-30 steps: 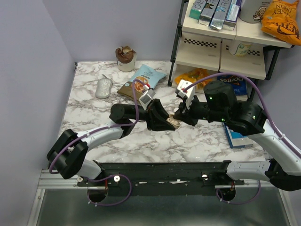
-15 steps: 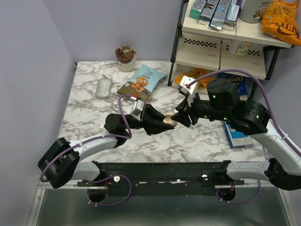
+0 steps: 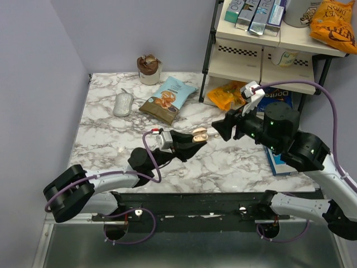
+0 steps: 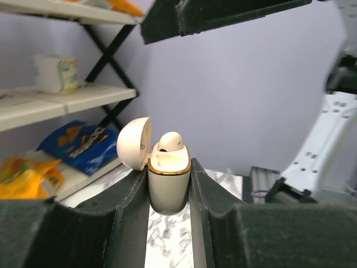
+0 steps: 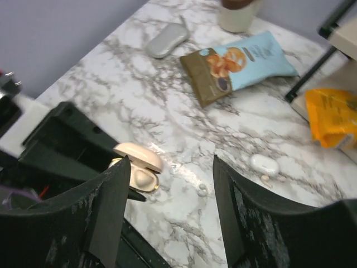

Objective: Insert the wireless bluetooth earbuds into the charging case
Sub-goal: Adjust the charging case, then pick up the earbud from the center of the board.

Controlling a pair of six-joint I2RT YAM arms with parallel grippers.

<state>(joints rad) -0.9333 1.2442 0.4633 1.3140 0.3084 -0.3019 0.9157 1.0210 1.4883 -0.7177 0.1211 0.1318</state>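
My left gripper [image 3: 196, 138] is shut on the cream charging case [image 3: 199, 134] and holds it above the marble table [image 3: 106, 134]. In the left wrist view the case [image 4: 167, 187] stands upright between the fingers, lid open to the left, with one earbud [image 4: 169, 142] sitting in it. My right gripper [image 3: 222, 130] is open and empty, just right of the case and apart from it. In the right wrist view the open case [image 5: 136, 164] shows at the left, and a loose earbud [image 5: 202, 190] lies on the table. A small white oval object [image 5: 264, 164] lies farther right.
A grey mouse-like object [image 3: 123, 104], a snack bag [image 3: 168, 99] and a cup [image 3: 149, 68] sit at the back of the table. A shelf rack [image 3: 262, 56] stands at the back right with an orange bag [image 3: 228, 92] at its foot. A blue box [image 3: 281, 162] lies under the right arm.
My left gripper has turned the case. My right gripper has drawn back from the case, up and to the right.
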